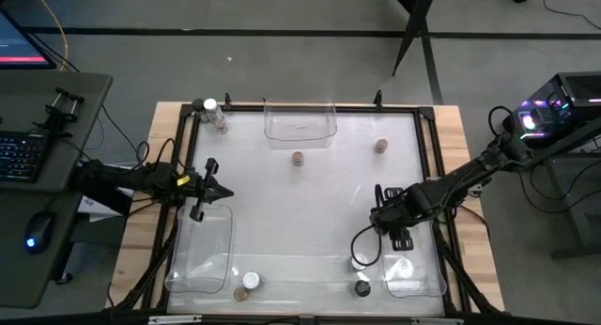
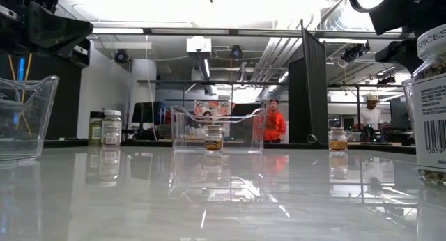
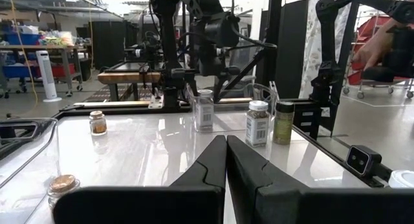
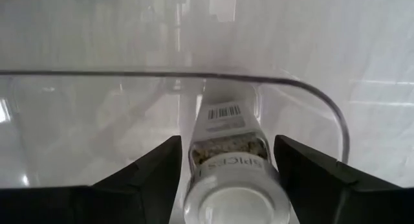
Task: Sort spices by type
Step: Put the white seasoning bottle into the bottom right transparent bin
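The right end effector [image 4: 223, 179] hangs low near the front right of the worktop [image 1: 310, 212], its two fingers spread wide on either side of a white-lidded spice jar [image 4: 228, 166], not pressing on it as far as I can see. The jar stands upright inside the curved wall of a clear bin [image 4: 304, 94], so I take it the arm has just let go of this jar in the bin.

The left end effector [image 1: 208, 182] waits over the left side beside another clear bin [image 1: 202, 255], fingers pressed together and holding nothing.

The other jars are scattered: two brown-lidded ones [image 1: 297, 159] [image 1: 380, 147] near the far bin [image 1: 300, 123], a pair in the far left corner [image 1: 215, 114], a tan and a white lid [image 1: 246, 286] at the front left, and a black lid [image 1: 362, 288] at the front. Most of the sorting looks still to do.
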### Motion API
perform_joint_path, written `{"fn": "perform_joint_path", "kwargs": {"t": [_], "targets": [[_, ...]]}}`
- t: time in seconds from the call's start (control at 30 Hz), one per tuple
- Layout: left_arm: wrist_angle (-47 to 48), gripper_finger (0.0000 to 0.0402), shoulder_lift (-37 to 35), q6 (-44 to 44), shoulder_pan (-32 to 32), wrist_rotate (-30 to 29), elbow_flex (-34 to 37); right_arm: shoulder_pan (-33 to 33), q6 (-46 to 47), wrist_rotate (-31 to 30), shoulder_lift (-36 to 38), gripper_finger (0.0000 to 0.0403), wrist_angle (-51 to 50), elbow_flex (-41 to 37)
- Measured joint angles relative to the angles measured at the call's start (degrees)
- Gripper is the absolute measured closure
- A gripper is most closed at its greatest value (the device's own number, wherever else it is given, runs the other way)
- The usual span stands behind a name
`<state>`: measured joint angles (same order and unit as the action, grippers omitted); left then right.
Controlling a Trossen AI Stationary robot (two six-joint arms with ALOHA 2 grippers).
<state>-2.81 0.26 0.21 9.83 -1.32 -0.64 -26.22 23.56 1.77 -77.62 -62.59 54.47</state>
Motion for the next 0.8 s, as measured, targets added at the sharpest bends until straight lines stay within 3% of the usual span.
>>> {"fn": "perform_joint_path", "kwargs": {"t": [0.4,0.6,0.7,0.8], "targets": [[0.0,0.0401,0.0,0.0,-0.01,0.0,0.0,0.0,1.45,-3.02,-0.01,0.0158,-5.52,9.46],[-0.02,0.0401,-0.01,0.0,0.01,0.0,0.0,-0.21,14.1,-1.95,0.02,0.0166,-9.93,14.86],[-0.02,0.0401,-0.01,0.0,0.0,0.0,0.0,-2.15,21.14,2.19,0.02,0.0208,-11.19,15.23],[-0.01,0.0401,0.0,0.0,-0.01,0.01,0.0,-5.91,26.1,4.83,0.04,0.0299,-14.73,13.48]]}}
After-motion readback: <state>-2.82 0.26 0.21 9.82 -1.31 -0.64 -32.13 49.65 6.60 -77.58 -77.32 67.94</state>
